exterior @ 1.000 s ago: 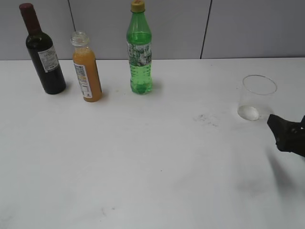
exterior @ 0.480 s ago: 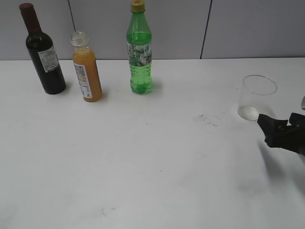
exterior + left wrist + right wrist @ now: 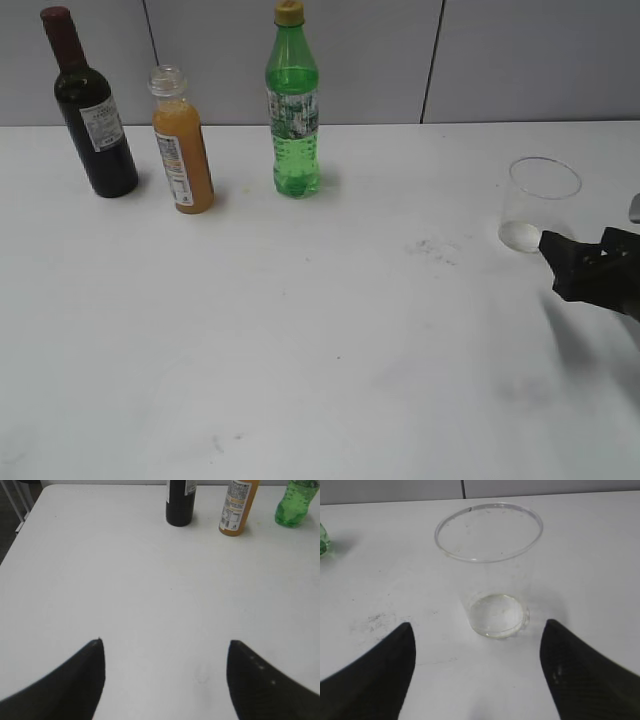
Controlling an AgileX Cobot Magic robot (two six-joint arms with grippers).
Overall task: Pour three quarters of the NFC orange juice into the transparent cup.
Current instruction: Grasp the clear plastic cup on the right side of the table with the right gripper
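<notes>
White tabletop (image 3: 330,330) fills the scene beneath a grey panelled wall, and everything is placed here relative to the transparent cup (image 3: 541,204). Just beside the cup, on its near side, the right end effector (image 3: 570,262) sits low with its fingers spread wide; its wrist view frames the cup (image 3: 490,570) squarely between the two dark tips, which suggests it is lining up to grip the cup, probably to steady it for pouring. The cup stands upright and looks empty, so no juice has been poured yet. The left end effector (image 3: 165,680) also gapes wide, holding nothing, hovering over bare tabletop well away from the cup. Far across from the cup, along the wall, stands the NFC orange juice (image 3: 181,140), upright, uncapped and nearly full, ready to pour once lifted. A dark wine bottle (image 3: 92,110) stands just beyond it, farther from the cup, and a green bottle (image 3: 293,105) stands on its cup-ward side.
</notes>
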